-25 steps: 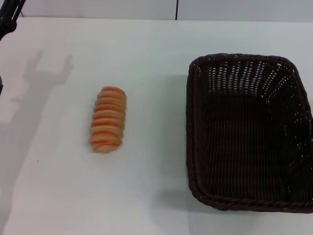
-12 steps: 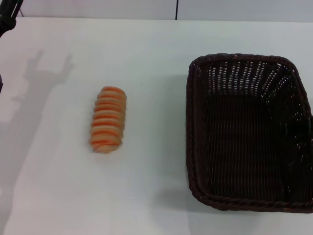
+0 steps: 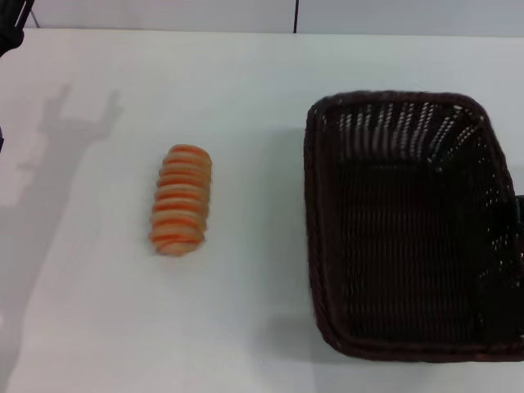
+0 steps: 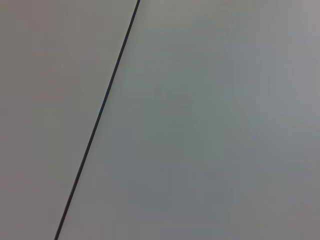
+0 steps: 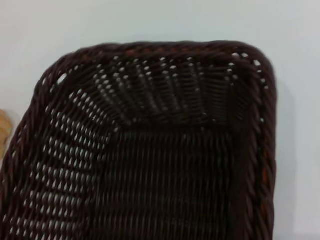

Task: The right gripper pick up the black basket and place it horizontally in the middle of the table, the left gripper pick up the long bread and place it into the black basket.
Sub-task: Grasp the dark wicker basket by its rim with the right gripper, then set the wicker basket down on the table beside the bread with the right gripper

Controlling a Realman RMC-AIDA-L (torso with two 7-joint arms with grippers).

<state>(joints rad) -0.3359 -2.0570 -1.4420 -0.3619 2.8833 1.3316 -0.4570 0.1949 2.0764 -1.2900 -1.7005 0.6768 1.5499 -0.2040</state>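
Note:
The black basket (image 3: 409, 229) sits on the right side of the white table (image 3: 262, 74), its long side running away from me, and it looks slightly raised. It fills the right wrist view (image 5: 150, 150). My right gripper (image 3: 517, 237) shows only as a dark shape at the picture's right edge, on the basket's right rim. The long bread (image 3: 181, 199) lies left of centre, well apart from the basket. My left gripper (image 3: 11, 23) is high at the far left corner, mostly out of view. Its shadow (image 3: 82, 123) shows two spread prongs.
The left wrist view shows only a plain pale surface with a thin dark seam (image 4: 97, 120). A wall panel seam (image 3: 295, 15) stands behind the table's far edge. Bare tabletop lies between the bread and the basket.
The basket has shifted a little to the left and looks slightly larger, as if lifted. The bread has not moved. The left arm has edged further out of the picture.

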